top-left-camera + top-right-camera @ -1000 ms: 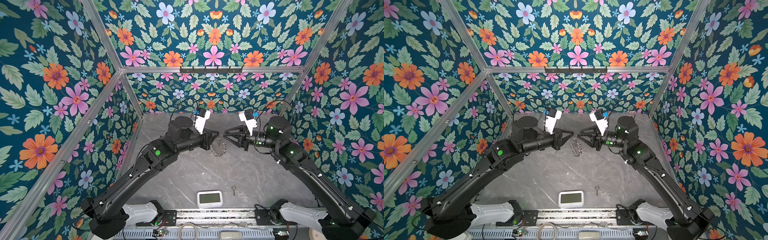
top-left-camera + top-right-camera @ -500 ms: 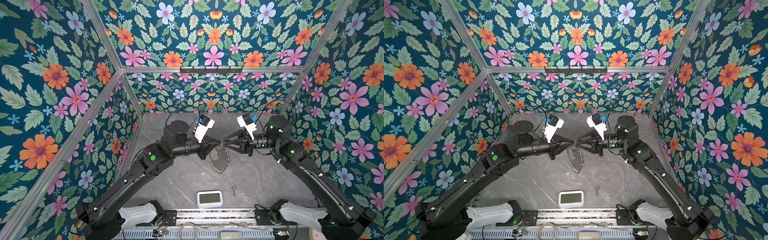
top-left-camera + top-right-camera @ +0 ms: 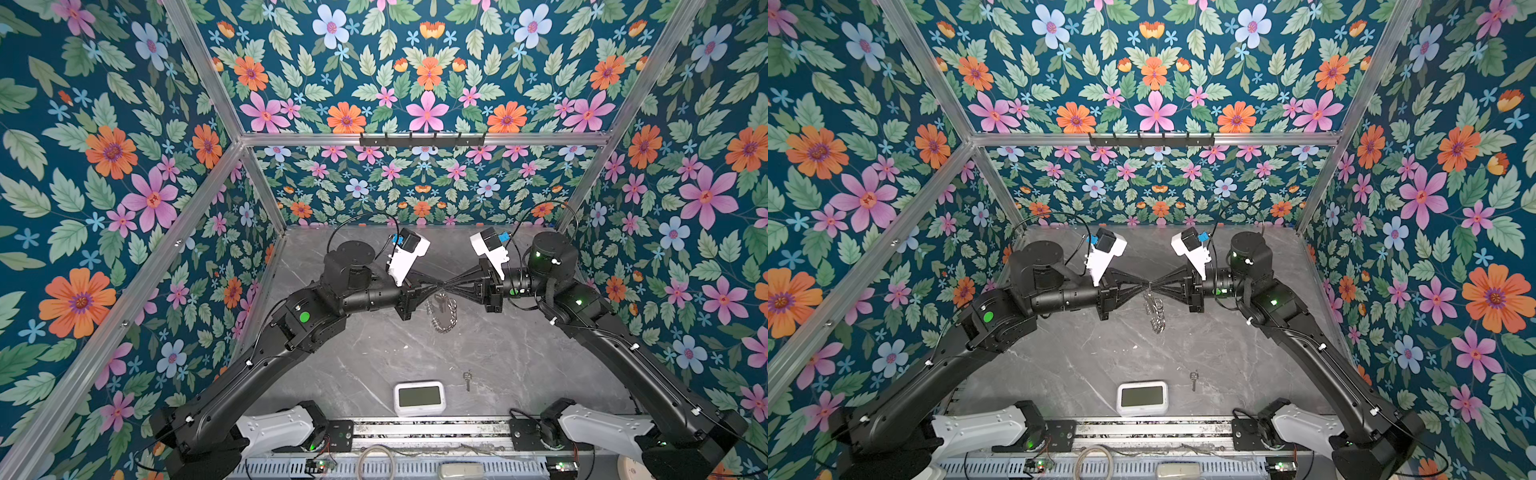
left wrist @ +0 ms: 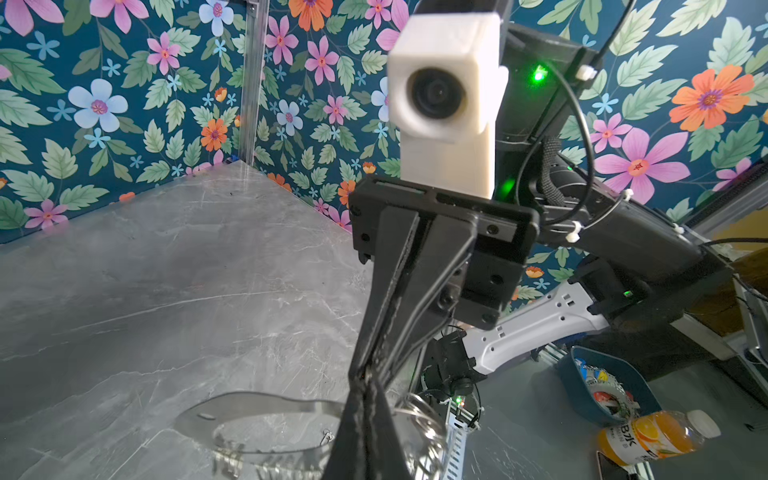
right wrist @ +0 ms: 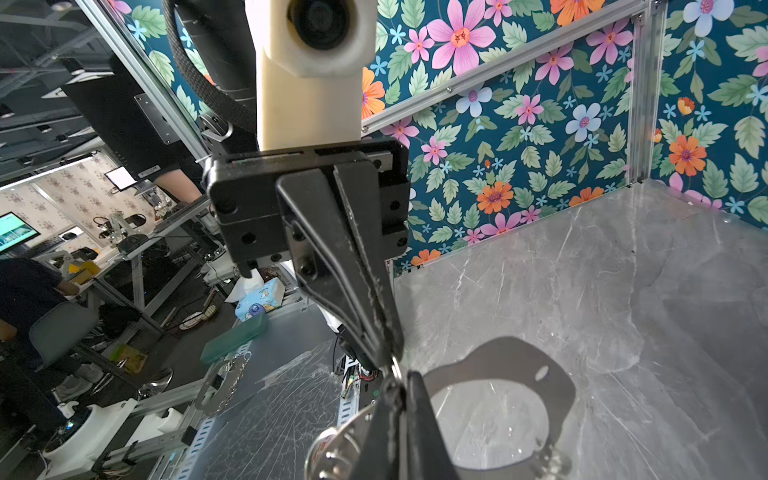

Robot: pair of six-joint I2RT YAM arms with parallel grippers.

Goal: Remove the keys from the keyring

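Observation:
The keyring [image 3: 440, 316] [image 3: 1155, 312], a translucent grey C-shaped plate [image 4: 257, 409] [image 5: 498, 361] edged with small silver rings [image 4: 419, 415], hangs above the middle of the table. My left gripper [image 3: 436, 286] [image 3: 1145, 286] is shut on its top edge. My right gripper [image 3: 449, 286] [image 3: 1158, 286] meets it tip to tip and is shut on a small silver piece [image 5: 395, 368] at the same spot; I cannot tell whether that is a ring or a key. One slim silver key [image 3: 468, 379] [image 3: 1193, 379] lies loose on the table, right of the clock.
A white rectangular clock [image 3: 419, 397] [image 3: 1142, 397] sits at the front edge of the grey marble table [image 3: 374, 353]. Floral walls close in the left, right and back sides. A metal rail [image 3: 428, 430] with both arm bases runs along the front.
The grippers stood apart with the right one open. The left brought the hanging keyring a little toward the front. The right moved in and shut against the left's tip.

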